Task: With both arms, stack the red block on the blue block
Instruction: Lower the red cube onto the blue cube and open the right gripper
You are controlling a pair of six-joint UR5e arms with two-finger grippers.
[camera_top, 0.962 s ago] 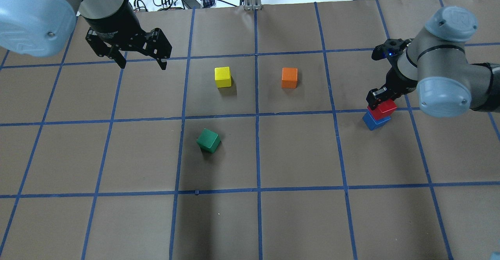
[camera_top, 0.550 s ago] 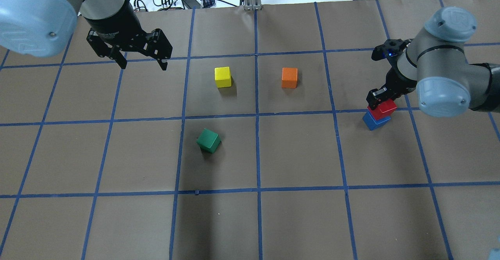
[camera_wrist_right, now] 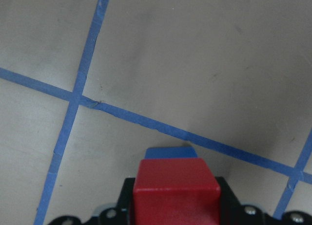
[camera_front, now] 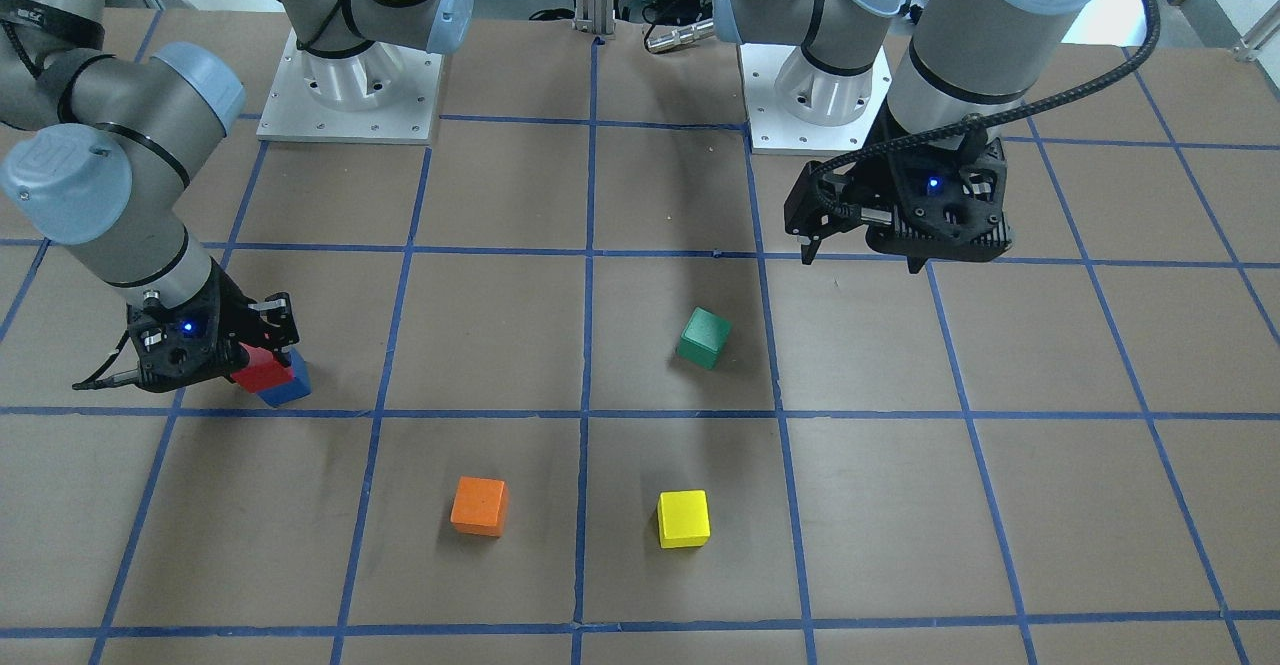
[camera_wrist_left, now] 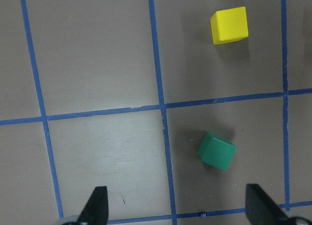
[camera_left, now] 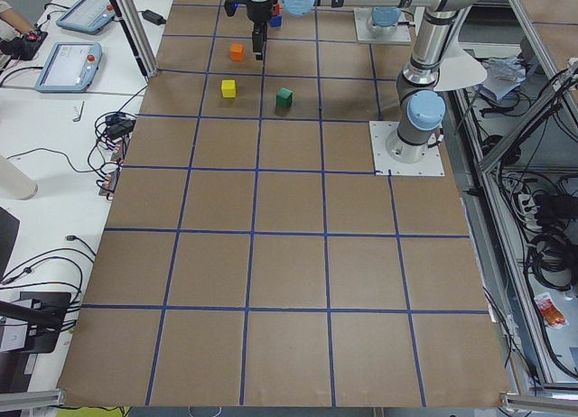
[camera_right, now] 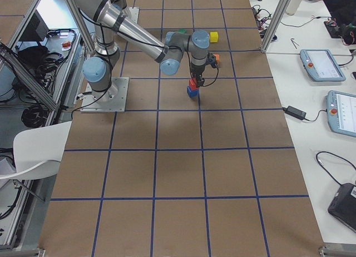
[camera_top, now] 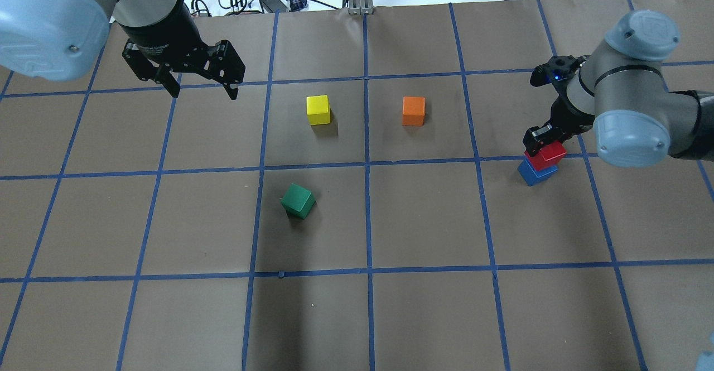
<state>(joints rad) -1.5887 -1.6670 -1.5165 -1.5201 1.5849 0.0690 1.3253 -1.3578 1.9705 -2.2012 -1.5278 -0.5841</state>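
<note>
The red block sits on top of the blue block at the table's right side, slightly offset from it. My right gripper is shut on the red block, with its fingers on both sides. In the right wrist view the red block fills the space between the pads, and the blue block shows just beyond it. The stack also shows in the front-facing view, red on blue. My left gripper is open and empty, held above the far left of the table.
A yellow block and an orange block sit at the far middle. A green block sits rotated nearer the centre, below the left gripper's camera. Blue tape lines grid the brown table.
</note>
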